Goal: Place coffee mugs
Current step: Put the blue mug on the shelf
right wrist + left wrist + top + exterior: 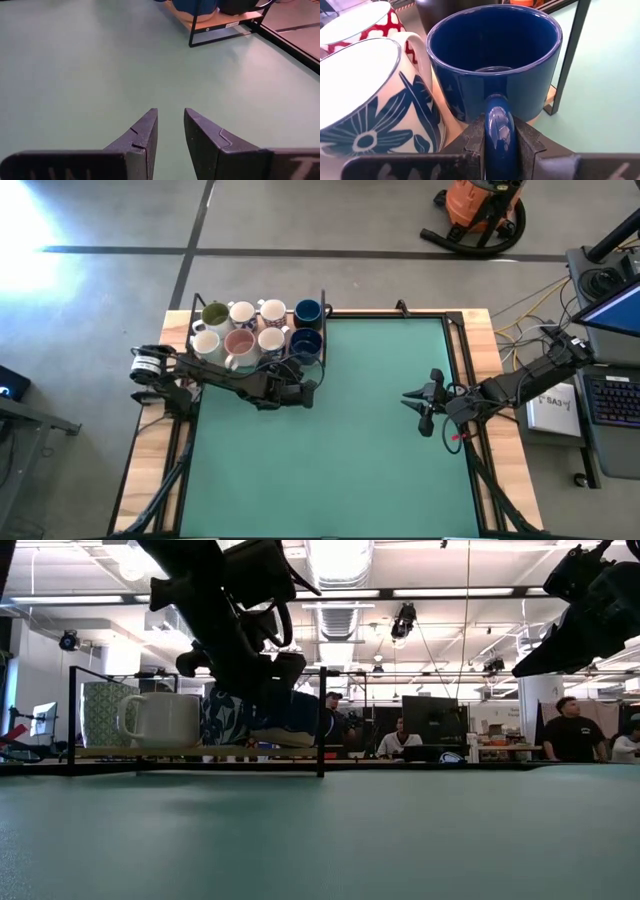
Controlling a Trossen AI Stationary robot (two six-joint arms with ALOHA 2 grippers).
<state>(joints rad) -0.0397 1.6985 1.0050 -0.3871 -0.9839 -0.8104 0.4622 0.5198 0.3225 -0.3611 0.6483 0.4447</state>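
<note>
Both arms are dark, slim and jointed. The left arm [215,375] has a white-labelled cylinder at its base; the right arm [510,385] shows a red spot near its wrist. Each gripper [170,132] has two black, wedge-shaped fingers [142,135] with stepped inner faces.

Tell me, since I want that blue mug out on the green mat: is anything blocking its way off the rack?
The left gripper grips the blue mug by its handle. The rack's black corner post stands beside it; the mat beyond looks bare.

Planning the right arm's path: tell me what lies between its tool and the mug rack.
Only bare green mat separates the right tool from the rack, per the high view.
</note>
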